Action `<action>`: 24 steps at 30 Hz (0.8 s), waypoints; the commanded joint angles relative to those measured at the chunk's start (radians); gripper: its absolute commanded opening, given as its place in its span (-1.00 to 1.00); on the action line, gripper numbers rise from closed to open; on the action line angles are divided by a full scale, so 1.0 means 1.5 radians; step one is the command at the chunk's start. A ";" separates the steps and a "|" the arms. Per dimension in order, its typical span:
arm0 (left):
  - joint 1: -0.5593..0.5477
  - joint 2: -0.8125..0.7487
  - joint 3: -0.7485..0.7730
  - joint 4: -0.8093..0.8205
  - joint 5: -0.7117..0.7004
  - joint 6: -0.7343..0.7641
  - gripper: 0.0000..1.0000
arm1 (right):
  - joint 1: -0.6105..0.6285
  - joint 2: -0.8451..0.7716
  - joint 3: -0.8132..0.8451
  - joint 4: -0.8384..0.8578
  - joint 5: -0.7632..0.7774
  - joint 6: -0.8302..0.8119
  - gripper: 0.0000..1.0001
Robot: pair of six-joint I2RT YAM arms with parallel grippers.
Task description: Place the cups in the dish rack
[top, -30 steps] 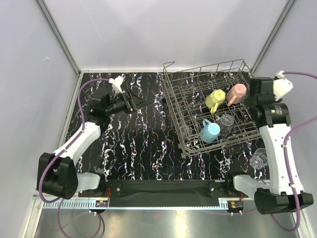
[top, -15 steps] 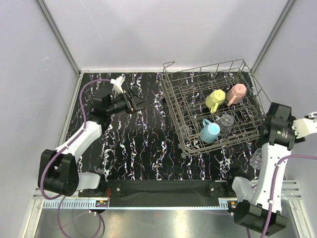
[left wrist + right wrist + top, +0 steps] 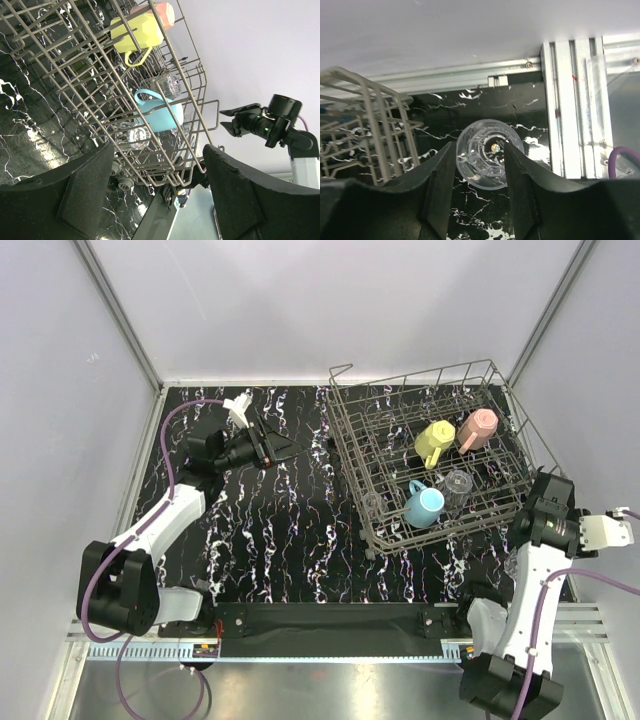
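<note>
**Framing a glass between the right jaws, outside the rack**

Your right gripper [image 3: 479, 145] points down at a clear glass [image 3: 487, 162] that stands on end on the table [image 3: 485, 107]. In the right wrist view the glass sits straight ahead of the gripper, centred in the gap. The left finger's edge runs along its rim and the right finger covers part of its far side. The jaws stand apart, and the pads [image 3: 442, 175] are above the glass, not touching it, so it is free. The rack [image 3: 365, 115] lies to this gripper's left, near the glass but not touching it.

Your left gripper [image 3: 275, 448] is spread wide and holds nothing. It faces the rack from close by, with only a narrow strip of table between them. Looking out between its fingers [image 3: 85, 195], you see the rack's wires filling the view ahead.

Inside the rack, ahead of the left gripper:
- The yellow mug [image 3: 435, 443] and the pink mug [image 3: 480, 429] lie side by side toward the far end.
- The blue mug [image 3: 425, 507] lies nearer.
- A second glass [image 3: 458, 483] is just beside the blue mug.
- A third glass [image 3: 131, 136] is just below the blue mug in the left wrist view.
</note>
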 commanded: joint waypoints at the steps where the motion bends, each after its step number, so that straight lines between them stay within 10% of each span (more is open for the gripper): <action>1: -0.001 0.005 0.001 0.032 0.017 -0.002 0.54 | -0.006 0.039 -0.019 0.007 -0.021 0.033 -0.01; 24: -0.010 0.024 0.002 0.034 0.025 -0.006 0.54 | -0.183 0.166 -0.030 0.074 -0.245 -0.010 0.19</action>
